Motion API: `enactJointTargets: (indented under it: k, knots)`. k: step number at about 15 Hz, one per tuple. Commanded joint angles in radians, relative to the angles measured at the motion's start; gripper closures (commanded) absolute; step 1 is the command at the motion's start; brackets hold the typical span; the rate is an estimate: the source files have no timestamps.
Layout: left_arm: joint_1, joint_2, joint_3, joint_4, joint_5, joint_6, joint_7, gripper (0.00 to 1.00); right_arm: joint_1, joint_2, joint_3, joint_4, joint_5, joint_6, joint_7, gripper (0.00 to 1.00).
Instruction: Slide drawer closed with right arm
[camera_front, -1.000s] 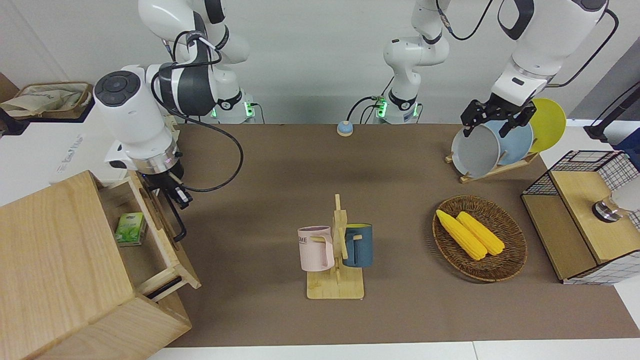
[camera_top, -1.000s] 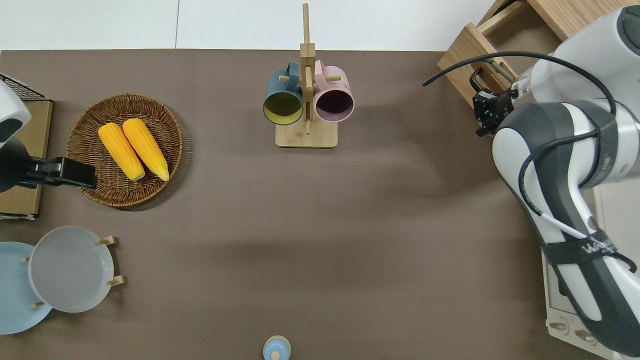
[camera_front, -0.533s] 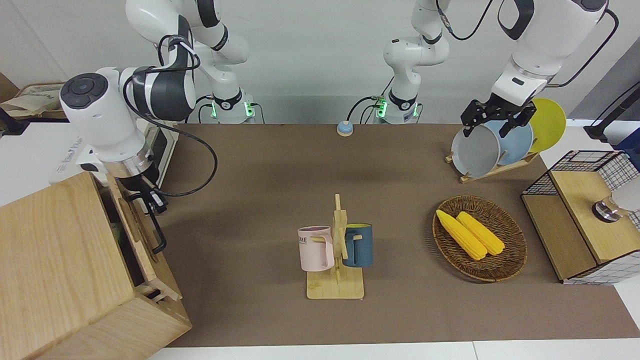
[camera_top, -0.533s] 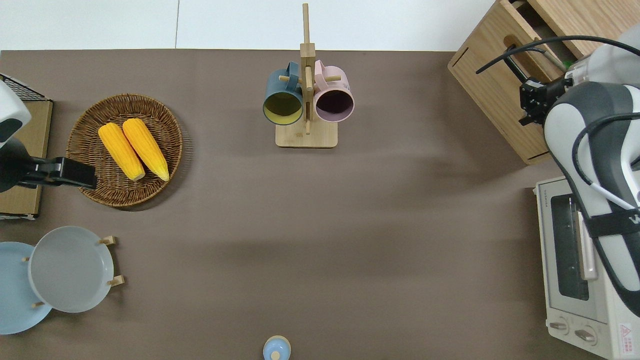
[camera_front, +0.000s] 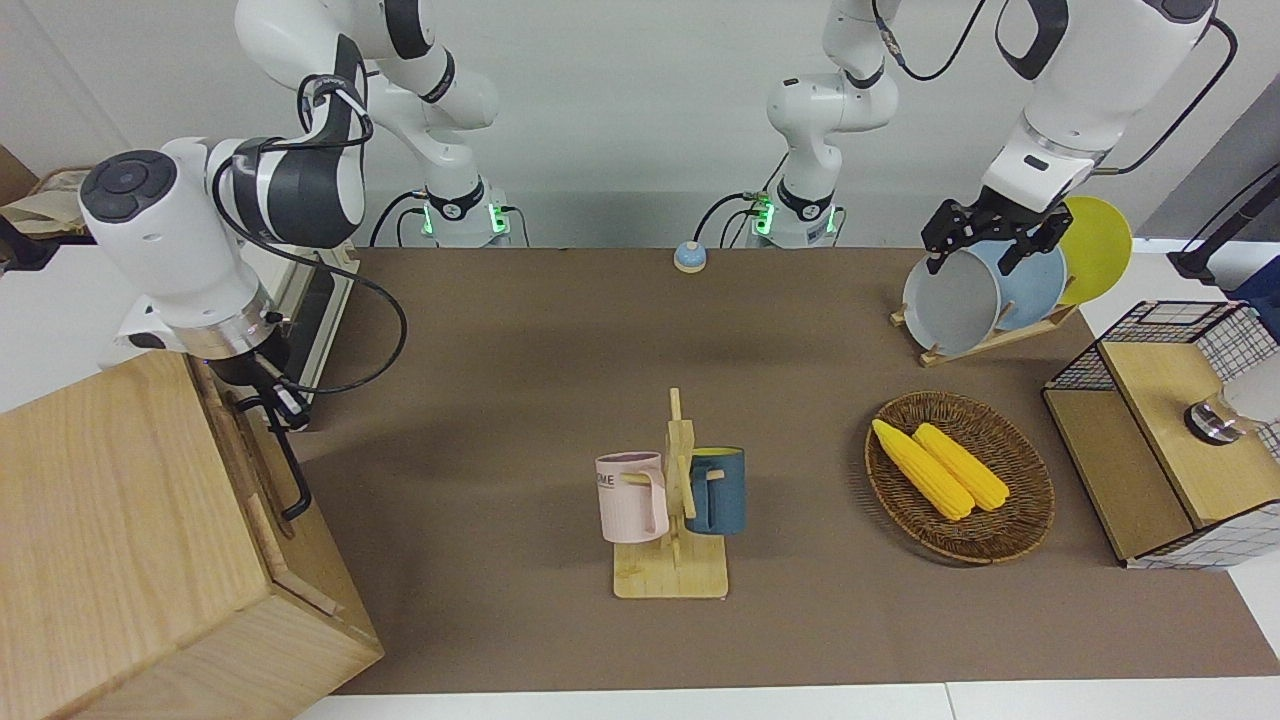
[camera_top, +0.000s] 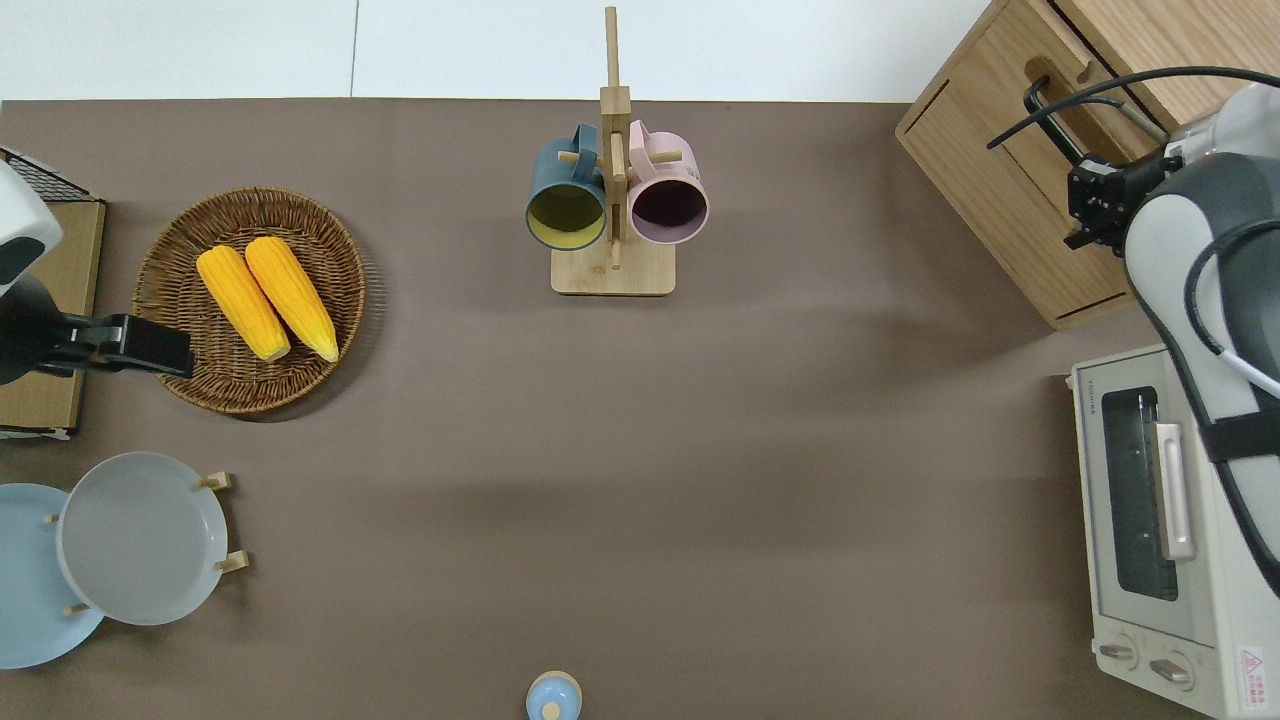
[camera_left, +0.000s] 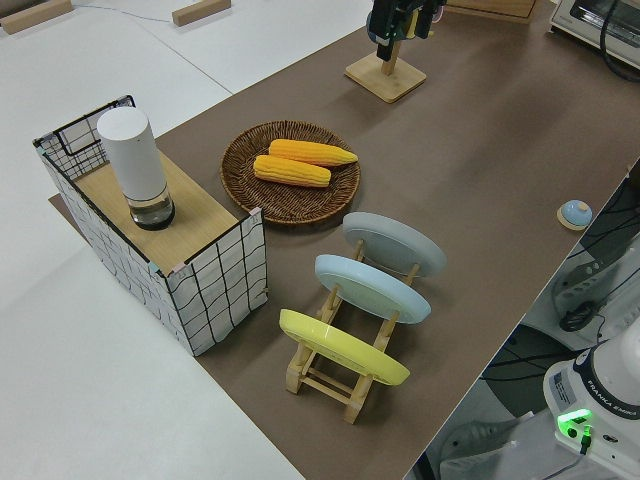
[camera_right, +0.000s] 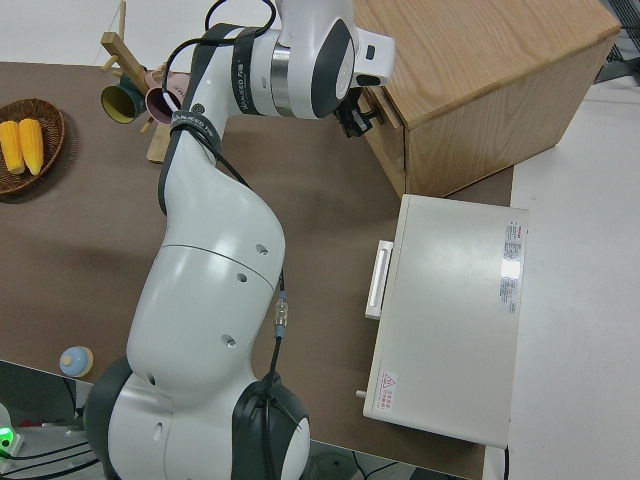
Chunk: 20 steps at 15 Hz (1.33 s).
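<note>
The drawer (camera_front: 266, 503) sits pushed in, its front (camera_top: 1030, 160) level with the face of the light-wood cabinet (camera_front: 110, 540) at the right arm's end of the table. Its black loop handle (camera_front: 292, 470) (camera_top: 1055, 125) stands out from the front. My right gripper (camera_front: 268, 397) (camera_top: 1096, 196) is at the end of the handle nearer to the robots, close against the drawer front (camera_right: 385, 128). The right side view shows the right gripper (camera_right: 352, 118) at the cabinet's corner. My left arm is parked.
A white toaster oven (camera_top: 1150, 520) stands beside the cabinet, nearer to the robots. A mug rack (camera_top: 610, 200) with two mugs is mid-table. A basket with corn (camera_top: 250, 300), a plate rack (camera_top: 130, 540) and a wire shelf box (camera_front: 1160, 430) are at the left arm's end.
The drawer has slid fully into the cabinet, hiding the green box that lay in it. My right gripper moved with the drawer front toward the cabinet. The left arm stayed still.
</note>
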Motion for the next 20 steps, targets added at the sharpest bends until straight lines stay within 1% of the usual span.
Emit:
enactJointTargets:
  k: [1, 6, 9, 10, 12, 14, 15, 16, 17, 19, 20]
  knots:
    - [-0.007, -0.004, 0.000, 0.009, 0.018, -0.018, -0.010, 0.01, -0.050, 0.029, 0.010, 0.041, -0.014, 0.014, -0.059, 1.000]
    - [-0.007, -0.004, 0.000, 0.010, 0.018, -0.018, -0.010, 0.01, -0.047, 0.029, 0.012, 0.041, -0.014, 0.011, -0.056, 1.000]
    - [-0.007, -0.004, 0.000, 0.009, 0.018, -0.018, -0.010, 0.01, -0.035, 0.029, 0.013, 0.041, -0.014, 0.006, -0.044, 1.000]
    - [-0.007, -0.004, 0.000, 0.009, 0.018, -0.018, -0.010, 0.01, -0.025, 0.027, 0.013, 0.041, -0.012, 0.003, -0.042, 1.000]
    - [-0.007, -0.004, 0.000, 0.010, 0.018, -0.018, -0.010, 0.01, 0.011, 0.019, 0.015, 0.038, -0.011, -0.008, -0.041, 1.000]
    - [-0.007, -0.004, 0.000, 0.009, 0.018, -0.018, -0.010, 0.01, 0.045, 0.010, 0.030, 0.033, -0.014, -0.022, -0.041, 1.000]
    - [-0.007, -0.004, 0.000, 0.009, 0.018, -0.018, -0.010, 0.01, 0.060, -0.002, 0.030, 0.032, -0.017, -0.028, -0.044, 1.000]
    - [-0.007, -0.004, 0.000, 0.009, 0.018, -0.018, -0.010, 0.01, 0.074, -0.022, 0.030, 0.024, -0.017, -0.038, -0.045, 1.000]
    - [-0.007, -0.004, 0.000, 0.009, 0.018, -0.018, -0.010, 0.01, 0.099, -0.057, 0.030, -0.010, -0.017, -0.048, -0.058, 1.000]
    - [-0.007, -0.003, 0.000, 0.010, 0.018, -0.018, -0.010, 0.01, 0.137, -0.120, 0.032, -0.060, -0.014, -0.060, -0.073, 1.000]
    - [-0.007, -0.003, 0.000, 0.010, 0.018, -0.018, -0.010, 0.01, 0.158, -0.155, 0.032, -0.088, -0.012, -0.074, -0.109, 1.000]
